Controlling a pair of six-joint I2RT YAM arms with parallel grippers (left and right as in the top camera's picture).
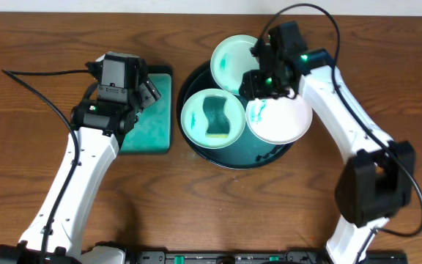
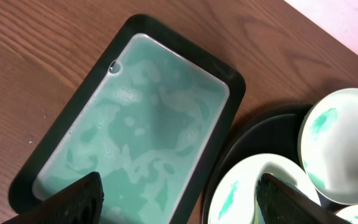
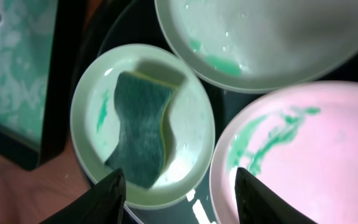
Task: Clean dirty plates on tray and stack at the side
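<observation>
Broadly, the dark wood-grain surface (image 1: 35, 29) spreads under everything, and on it, right of centre, sits the round tray (image 1: 247, 155), black-rimmed with a glossy teal inside. Just beside it on the left lies the rectangular tray (image 1: 156, 125), smaller, round-cornered, its bottom covered in pale teal foam (streaky and patchy in the left wrist view). All three plates are in the round tray, crowded edge to edge. The white plate (image 1: 284, 121) sits at the right, reaching out past the tray's rim, with teal smears on its left part. The near mint plate (image 1: 193, 117) sits at the left of the tray and carries a dark teal sponge (image 1: 222, 116), wavy-sided, lying flat in its hollow. The far mint plate (image 1: 229, 62) rests at the tray's far edge with one teal smear on its left side. The left fingers (image 2: 79, 199) hang spread wide apart over the far half of the rectangular tray. The right fingers (image 3: 104, 199) are likewise parted, poised over the spot where the far mint plate and the white plate meet.
</observation>
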